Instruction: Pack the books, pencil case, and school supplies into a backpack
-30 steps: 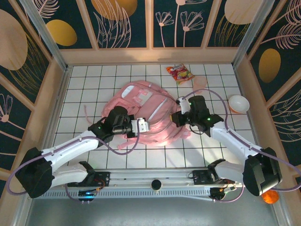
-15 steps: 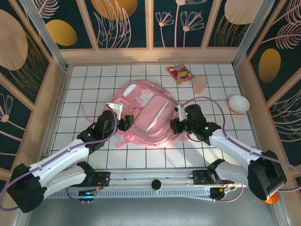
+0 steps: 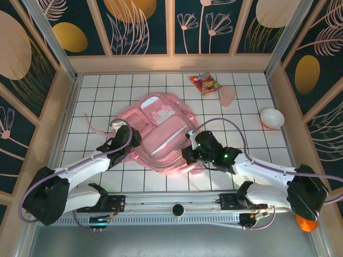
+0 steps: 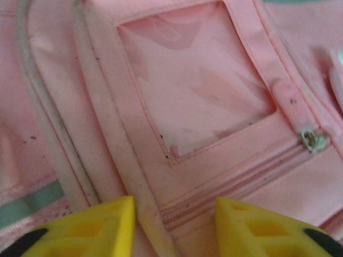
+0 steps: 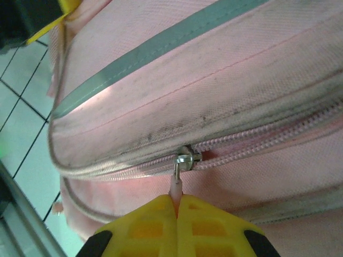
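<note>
The backpack [image 3: 158, 131] lies mid-surface. At its 4 o'clock edge the right fingers [image 5: 177, 206] pinch its zipper pull [image 5: 176, 183]. The left fingers [image 4: 174, 214], half open and empty, hover at 8 o'clock. Packing looks nearly done, with only the zipper left to work.

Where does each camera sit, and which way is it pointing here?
Top external: above and behind the arms, looking down at the tiled table; both arms show, left gripper and right gripper at the backpack.
Left wrist: on the left arm, close over the backpack's window pocket; its yellow fingers apart at frame bottom.
Right wrist: on the right arm, facing the backpack's side; its fingers shut on the zipper pull.
Shared: all see the backpack.
</note>
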You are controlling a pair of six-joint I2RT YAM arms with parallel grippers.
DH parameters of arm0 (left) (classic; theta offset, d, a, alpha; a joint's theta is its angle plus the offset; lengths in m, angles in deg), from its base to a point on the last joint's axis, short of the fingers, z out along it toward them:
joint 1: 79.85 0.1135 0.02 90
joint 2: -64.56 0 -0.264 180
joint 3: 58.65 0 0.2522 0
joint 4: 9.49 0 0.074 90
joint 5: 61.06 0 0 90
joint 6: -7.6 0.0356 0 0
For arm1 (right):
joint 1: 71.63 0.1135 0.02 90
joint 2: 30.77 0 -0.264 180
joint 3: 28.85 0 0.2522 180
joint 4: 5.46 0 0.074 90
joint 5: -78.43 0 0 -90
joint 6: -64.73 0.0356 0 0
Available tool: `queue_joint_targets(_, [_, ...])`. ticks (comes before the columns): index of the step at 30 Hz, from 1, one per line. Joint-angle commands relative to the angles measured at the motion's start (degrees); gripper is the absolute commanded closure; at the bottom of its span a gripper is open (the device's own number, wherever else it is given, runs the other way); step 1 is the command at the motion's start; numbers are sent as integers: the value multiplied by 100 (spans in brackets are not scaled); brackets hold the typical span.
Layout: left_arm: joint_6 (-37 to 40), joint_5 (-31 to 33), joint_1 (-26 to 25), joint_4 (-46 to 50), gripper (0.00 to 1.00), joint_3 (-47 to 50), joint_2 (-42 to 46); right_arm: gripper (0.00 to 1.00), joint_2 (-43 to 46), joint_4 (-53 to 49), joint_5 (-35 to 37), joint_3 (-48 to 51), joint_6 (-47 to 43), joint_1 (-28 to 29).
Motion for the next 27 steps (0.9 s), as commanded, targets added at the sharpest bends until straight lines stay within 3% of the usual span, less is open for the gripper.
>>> queue_joint_targets(1, [391,139,190,-532,46,-312,-264,100,-192,579,240,-41,550,530])
queue_joint_targets(5, [1368,205,207,-193,32,-884,-218,100,-513,970,446,-296,866,989])
queue_joint_targets(8, [2409,-96,201,-10,31,-1111,131,100,-733,903,535,-482,896,1021])
queue_joint_targets(10, [3235,-488,206,8,35,-1146,445,100,-783,896,541,-546,802,996])
queue_joint_targets(12, [4284,-1234,200,108,40,-1154,750,100,-813,871,433,-623,692,929])
queue_joint_targets(14, [5412,-2438,200,354,43,-1146,1023,100,-803,853,331,-687,621,856])
queue_joint_targets(16, [6123,-3210,192,693,44,-1164,1182,100,-793,887,244,-707,618,820])
queue_joint_targets(20, [6556,-3982,7,1065,46,-1141,1243,100,-758,1018,143,-701,668,808])
queue_joint_targets(27, [6613,-3926,-756,1093,45,-888,953,100,-662,957,108,-683,722,713])
